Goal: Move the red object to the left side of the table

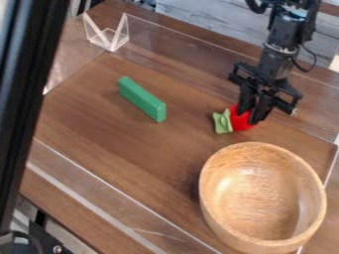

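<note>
The red object is a small glossy red toy fruit with a light-green leafy end pointing left. It sits on the dark wood-grain table, right of centre. My black gripper comes down on it from above, its fingers closed in on the fruit's right part. The arm rises toward the top right corner. Part of the fruit is hidden behind the fingers.
A green rectangular block lies diagonally left of the fruit. A large wooden bowl stands at the front right. A clear acrylic stand is at the back left. Low clear walls edge the tabletop.
</note>
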Tool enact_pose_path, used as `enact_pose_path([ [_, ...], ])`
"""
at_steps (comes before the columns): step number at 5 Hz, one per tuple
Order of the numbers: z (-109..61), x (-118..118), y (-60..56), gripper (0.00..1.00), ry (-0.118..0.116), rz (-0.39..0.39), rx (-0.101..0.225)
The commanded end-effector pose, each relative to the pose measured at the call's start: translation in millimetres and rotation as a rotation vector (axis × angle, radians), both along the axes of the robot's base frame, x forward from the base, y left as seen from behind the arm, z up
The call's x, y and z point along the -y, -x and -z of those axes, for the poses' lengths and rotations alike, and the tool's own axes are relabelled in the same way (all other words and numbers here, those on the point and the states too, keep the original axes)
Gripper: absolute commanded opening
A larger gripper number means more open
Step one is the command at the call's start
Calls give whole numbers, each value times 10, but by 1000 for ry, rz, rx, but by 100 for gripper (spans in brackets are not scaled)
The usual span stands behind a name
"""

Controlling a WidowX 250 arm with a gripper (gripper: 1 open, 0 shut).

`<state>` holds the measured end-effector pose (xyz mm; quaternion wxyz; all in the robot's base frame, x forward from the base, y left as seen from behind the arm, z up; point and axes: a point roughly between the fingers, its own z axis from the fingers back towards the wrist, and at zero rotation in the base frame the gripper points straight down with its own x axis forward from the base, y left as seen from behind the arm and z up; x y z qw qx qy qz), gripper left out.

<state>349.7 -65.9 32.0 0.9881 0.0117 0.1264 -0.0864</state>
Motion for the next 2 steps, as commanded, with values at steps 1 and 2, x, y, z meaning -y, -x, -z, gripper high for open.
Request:
enact_pose_path([
  [1, -578, -66, 14, 0, 5, 2, 112],
  [2, -1059, -301, 161, 0, 18, -23, 205],
])
